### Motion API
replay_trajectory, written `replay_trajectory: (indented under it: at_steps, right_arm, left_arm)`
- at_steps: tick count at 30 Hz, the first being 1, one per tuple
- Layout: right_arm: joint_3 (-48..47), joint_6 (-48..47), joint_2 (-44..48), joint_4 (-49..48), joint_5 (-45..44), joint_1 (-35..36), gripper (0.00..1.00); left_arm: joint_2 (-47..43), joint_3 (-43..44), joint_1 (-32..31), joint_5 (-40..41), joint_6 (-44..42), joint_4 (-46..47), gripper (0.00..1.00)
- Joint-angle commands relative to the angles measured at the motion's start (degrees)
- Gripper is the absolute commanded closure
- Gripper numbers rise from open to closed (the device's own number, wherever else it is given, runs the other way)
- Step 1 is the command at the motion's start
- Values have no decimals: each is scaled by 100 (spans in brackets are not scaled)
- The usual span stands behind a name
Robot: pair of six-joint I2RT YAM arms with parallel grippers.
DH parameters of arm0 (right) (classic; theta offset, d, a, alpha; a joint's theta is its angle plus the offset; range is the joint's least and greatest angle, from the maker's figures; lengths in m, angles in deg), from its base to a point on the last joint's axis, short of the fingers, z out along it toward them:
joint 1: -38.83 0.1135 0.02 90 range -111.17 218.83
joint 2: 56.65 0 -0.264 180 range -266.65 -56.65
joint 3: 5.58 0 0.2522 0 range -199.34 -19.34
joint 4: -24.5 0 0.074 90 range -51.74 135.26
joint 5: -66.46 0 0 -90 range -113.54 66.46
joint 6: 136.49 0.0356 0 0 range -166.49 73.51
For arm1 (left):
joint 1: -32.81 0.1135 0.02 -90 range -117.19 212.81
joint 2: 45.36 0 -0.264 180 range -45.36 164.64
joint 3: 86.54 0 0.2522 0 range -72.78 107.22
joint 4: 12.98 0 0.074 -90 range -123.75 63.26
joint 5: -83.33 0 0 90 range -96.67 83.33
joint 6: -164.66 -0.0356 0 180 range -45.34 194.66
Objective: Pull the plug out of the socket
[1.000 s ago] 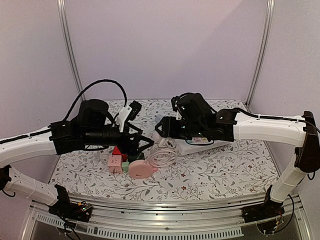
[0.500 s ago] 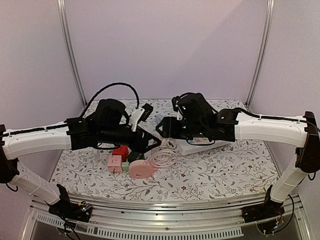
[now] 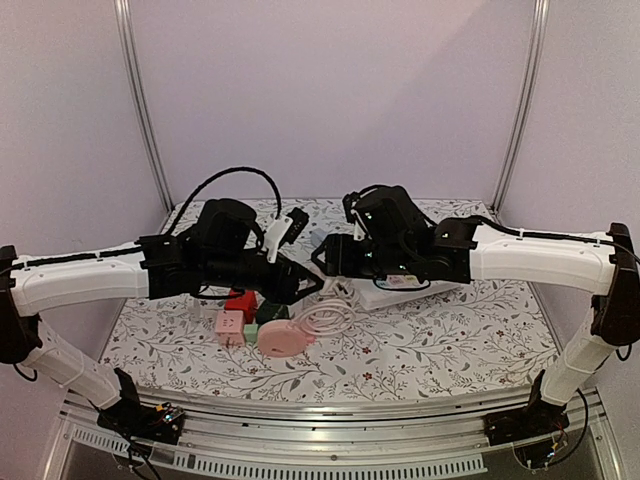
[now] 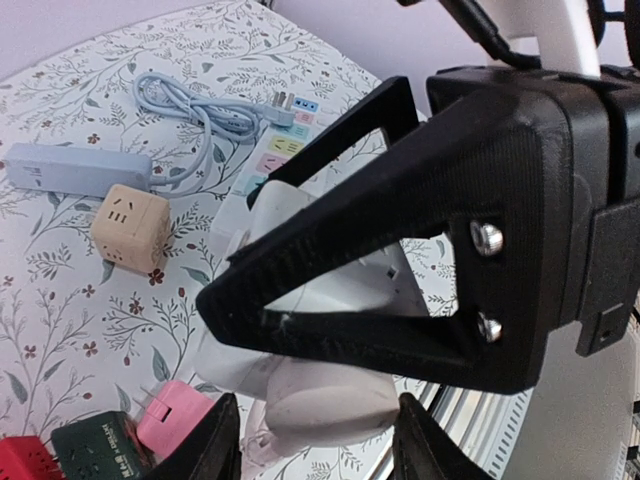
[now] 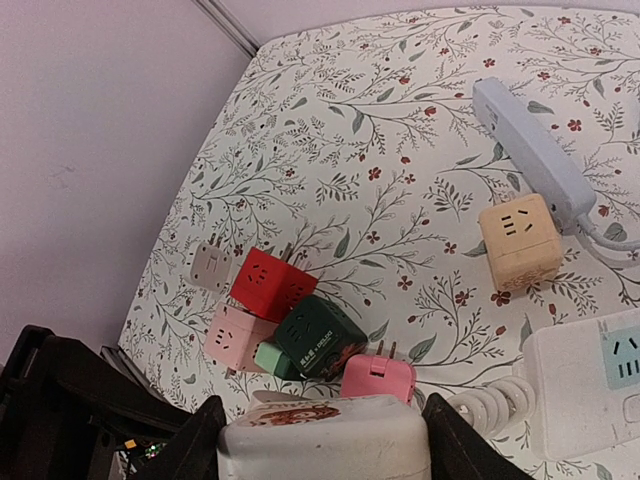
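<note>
Centre frame: left claw point(image 4: 315, 452) still closing, right claw point(image 5: 325, 458) clamped on white plug-socket pair point(image 4: 322, 398); rigid slick plastic, likely light; hold bodies squarely.

Pale lilac walls point(image 3: 330, 90) all round, a metal post point(image 3: 143, 110) up each back corner of the desk point(image 3: 330, 408). Desk's got a white floral cloth point(image 3: 450, 335), lighting's soft and even.

Blocky white plug point(image 5: 325, 440) sits beside the flat white socket strip point(image 5: 585, 395), coiled cable point(image 5: 490, 408) between them
</note>
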Motion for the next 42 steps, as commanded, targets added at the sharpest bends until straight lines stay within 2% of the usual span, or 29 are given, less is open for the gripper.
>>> replay_trajectory:
  at_steps: [1, 18, 35, 42]
  right_arm:
    - [-110, -48, 260, -341, 28, 19, 61]
    - [-68, -137, 277, -341, 144, 13, 63]
    - [215, -862, 370, -383, 452, 19, 66]
    - [336, -1205, 429, -439, 546, 18, 67]
  left_arm:
    - [107, 164, 95, 58, -5, 98, 50]
    - [292, 238, 126, -95, 45, 289, 64]
    - [129, 107, 345, -462, 159, 496, 91]
    - [52, -41, 523, -684, 322, 702, 96]
